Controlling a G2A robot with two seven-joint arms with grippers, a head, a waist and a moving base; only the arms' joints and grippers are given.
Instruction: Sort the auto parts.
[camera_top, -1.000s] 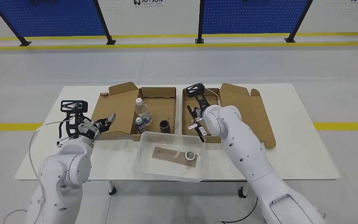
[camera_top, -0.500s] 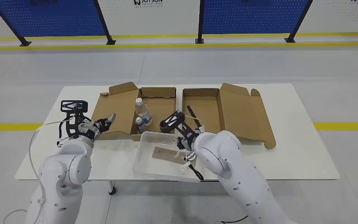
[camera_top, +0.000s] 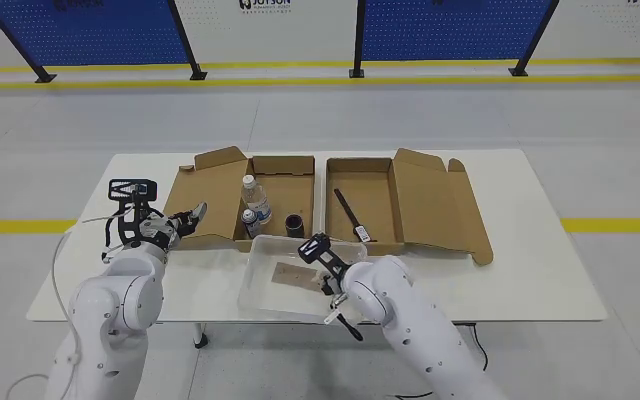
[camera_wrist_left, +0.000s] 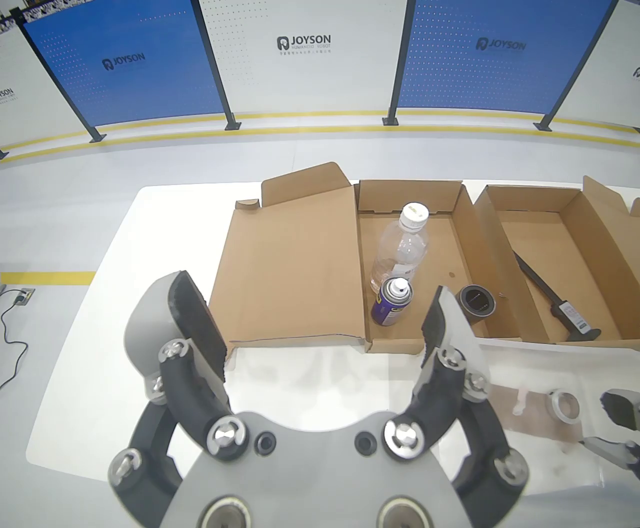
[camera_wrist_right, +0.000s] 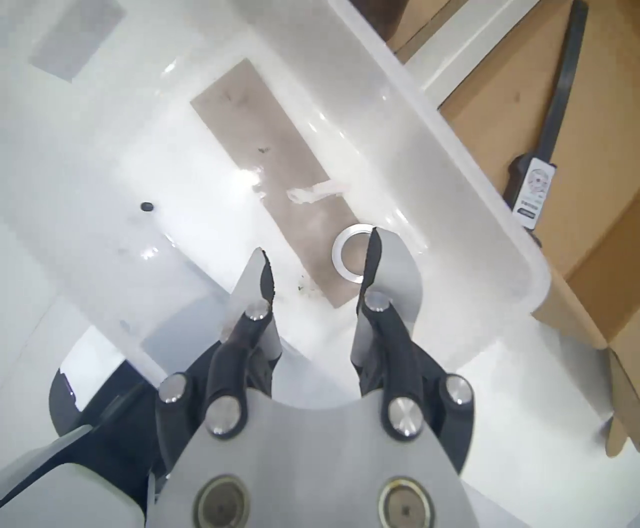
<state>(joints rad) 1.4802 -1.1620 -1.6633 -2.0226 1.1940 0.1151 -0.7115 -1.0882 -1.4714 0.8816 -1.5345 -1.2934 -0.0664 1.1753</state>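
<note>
A metal ring (camera_wrist_right: 339, 256) lies on a brown patch inside the clear plastic tray (camera_wrist_right: 450, 165) at the table's front. My right gripper (camera_wrist_right: 317, 260) hangs open just above it, with one fingertip (camera_wrist_right: 372, 250) over the ring's edge and nothing held. A black tool (camera_top: 349, 213) with a white label lies in the right cardboard box (camera_top: 380, 195). The left cardboard box (camera_top: 285, 162) holds a clear bottle (camera_wrist_left: 400, 250), a blue spray can (camera_wrist_left: 392, 300) and a black cylinder (camera_wrist_left: 477, 300). My left gripper (camera_wrist_left: 320, 325) is open and empty over the table, near the left box's flap.
Both boxes have flaps folded out flat on the table (camera_top: 530, 270), the right one (camera_top: 450, 205) reaching toward the right edge. A small white scrap (camera_wrist_right: 320, 192) lies in the tray near the ring. Blue panels and yellow floor lines run behind the table.
My right arm has swung from the right box, where the black tool now lies, to the tray at the front and come down over the ring. The left arm has not moved.
</note>
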